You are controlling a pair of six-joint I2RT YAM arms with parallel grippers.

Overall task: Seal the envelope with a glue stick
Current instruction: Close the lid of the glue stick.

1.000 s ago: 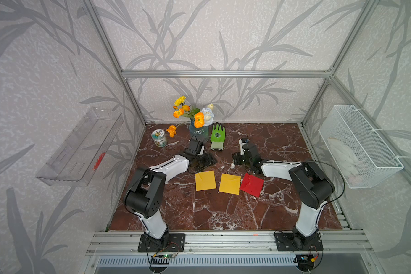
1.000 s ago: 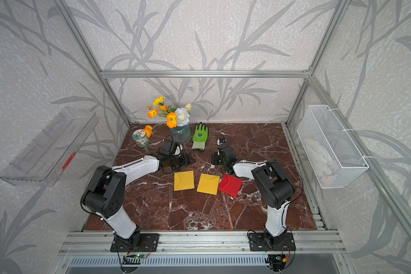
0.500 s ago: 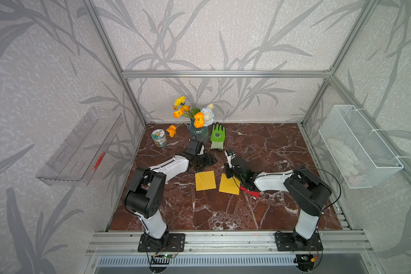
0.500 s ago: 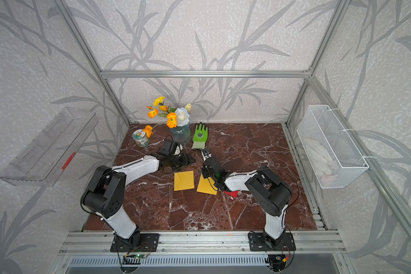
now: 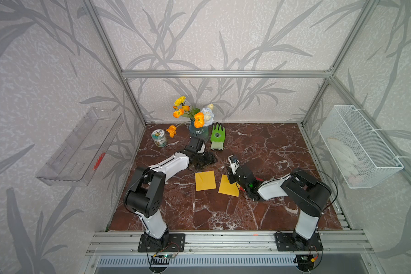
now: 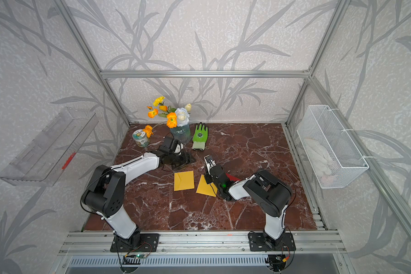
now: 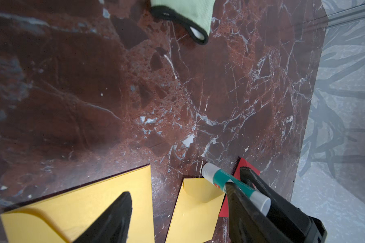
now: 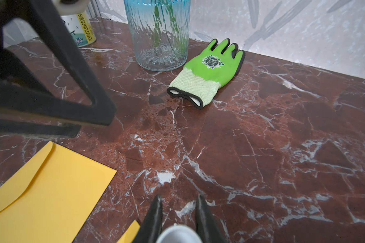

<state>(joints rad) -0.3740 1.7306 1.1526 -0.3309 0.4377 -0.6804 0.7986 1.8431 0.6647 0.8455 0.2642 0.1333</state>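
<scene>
My right gripper [image 5: 233,169] [image 8: 178,198] is shut on the glue stick [image 7: 221,178], a white tube with a teal label. The stick hangs tilted over the far corner of the right-hand yellow envelope [image 5: 228,187] [image 7: 196,208], and its white end [image 8: 177,234] shows between my fingers. A second yellow envelope [image 5: 205,180] [image 6: 184,180] lies flat just to the left. A red envelope [image 6: 231,176] is mostly hidden under the right arm. My left gripper [image 5: 208,161] [image 6: 188,159] sits low behind the left yellow envelope, open, with nothing between its fingers [image 7: 114,216].
A green glove [image 5: 217,137] and a glass vase of flowers [image 5: 198,131] stand behind the grippers, with a small tin [image 5: 159,138] at the back left. On the right wall hangs a wire basket [image 5: 358,147]; a clear shelf [image 5: 78,147] hangs on the left wall.
My right arm has swung forward and to the left with the glue stick, from behind the red envelope to over the right yellow one, covering most of the red. The left arm has not moved.
</scene>
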